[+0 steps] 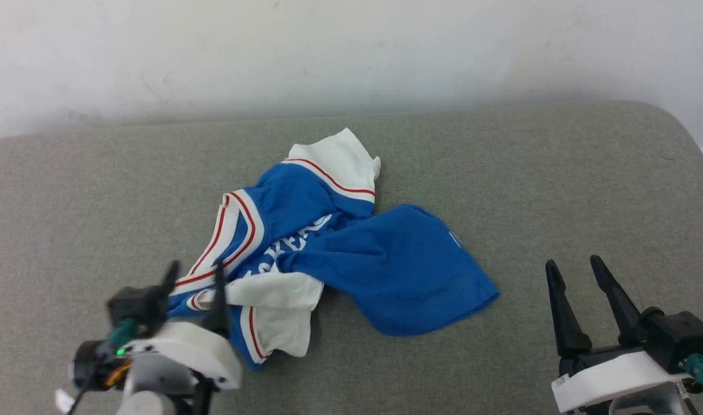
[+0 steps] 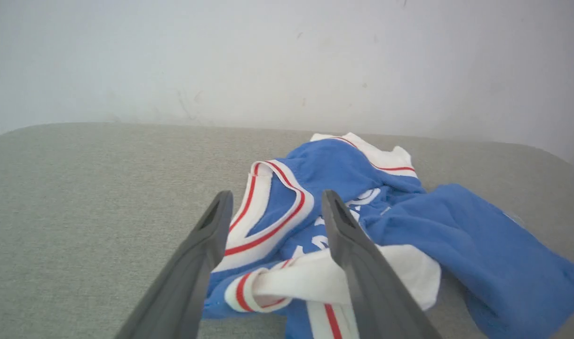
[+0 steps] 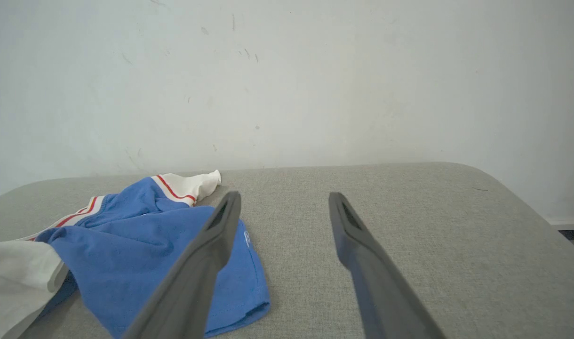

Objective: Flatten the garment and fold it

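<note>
1. The grey top (image 1: 530,173) is the biggest thing here. It is soft-looking and goes from left to right. The garment (image 1: 351,253) lies on it near the middle, a little to the left.
2. The garment is not flat yet. It is all scrunched up in a heap, and no neat fold has been made. So I think the job is only at the start: it has to be spread out first and then folded.
3. The blue part (image 1: 403,271) is flopped over to the right, and it covers some of the front.
4. The left gripper (image 1: 195,268) is at the near left edge of the garment. Its two fingers are spread apart above the cloth and hold nothing.
5. The right gripper (image 1: 573,262) is at the near right, well apart from the garment. Its fingers are wide apart too, with nothing in them.
6. The far sleeve (image 1: 343,161) is white with a red stripe. The near sleeve (image 1: 282,311) is bunched up.
7. The collar (image 1: 236,230) is white with red lines and curls at the left.
8. The white letters (image 1: 297,242) are partly hidden, so I cannot read them.
</note>
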Controlling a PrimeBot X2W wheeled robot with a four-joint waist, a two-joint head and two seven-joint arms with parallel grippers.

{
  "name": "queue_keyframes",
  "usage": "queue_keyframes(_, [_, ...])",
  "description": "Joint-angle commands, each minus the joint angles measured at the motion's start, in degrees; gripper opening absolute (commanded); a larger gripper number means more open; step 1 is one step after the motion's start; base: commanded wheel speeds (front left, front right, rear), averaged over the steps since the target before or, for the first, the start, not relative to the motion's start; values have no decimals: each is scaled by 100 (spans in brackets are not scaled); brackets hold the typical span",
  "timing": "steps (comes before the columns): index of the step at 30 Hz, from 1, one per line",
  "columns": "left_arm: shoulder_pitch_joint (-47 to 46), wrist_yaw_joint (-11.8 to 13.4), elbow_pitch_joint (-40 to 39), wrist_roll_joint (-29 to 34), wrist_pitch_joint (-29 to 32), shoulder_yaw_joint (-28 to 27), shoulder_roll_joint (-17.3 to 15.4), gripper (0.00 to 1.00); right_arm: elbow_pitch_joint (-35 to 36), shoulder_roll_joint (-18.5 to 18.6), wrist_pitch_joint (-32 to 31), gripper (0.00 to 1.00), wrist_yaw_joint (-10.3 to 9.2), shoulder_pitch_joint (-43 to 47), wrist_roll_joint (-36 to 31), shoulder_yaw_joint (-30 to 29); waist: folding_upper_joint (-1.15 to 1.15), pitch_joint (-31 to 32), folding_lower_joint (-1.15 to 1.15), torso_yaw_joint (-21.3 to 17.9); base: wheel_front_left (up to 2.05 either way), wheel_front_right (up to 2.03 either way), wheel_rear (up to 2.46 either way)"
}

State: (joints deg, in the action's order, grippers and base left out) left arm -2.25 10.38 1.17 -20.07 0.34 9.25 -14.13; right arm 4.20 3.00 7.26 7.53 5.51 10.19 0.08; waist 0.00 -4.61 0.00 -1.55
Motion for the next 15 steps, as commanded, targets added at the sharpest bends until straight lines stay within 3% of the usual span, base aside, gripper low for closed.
queue_keyframes(1, [30, -122, -148, 106, 197, 208, -30, 100, 6, -13, 34, 100, -4, -23, 21, -11, 0, -1, 0, 16, 0, 0, 0])
queue_keyframes(5, [-116, -394, -305, 209, 756, 638, -137, 100, 6, -13, 24, 100, -4, -41, 25, 7, 0, -20, 0, 25, 0, 0, 0])
queue_keyframes(15, [-777, -1095, -153, 406, 2340, 1204, -842, 100, -59, -13, 44, 100, -4, -101, 59, 47, 0, -111, 0, -125, 0, 0, 0])
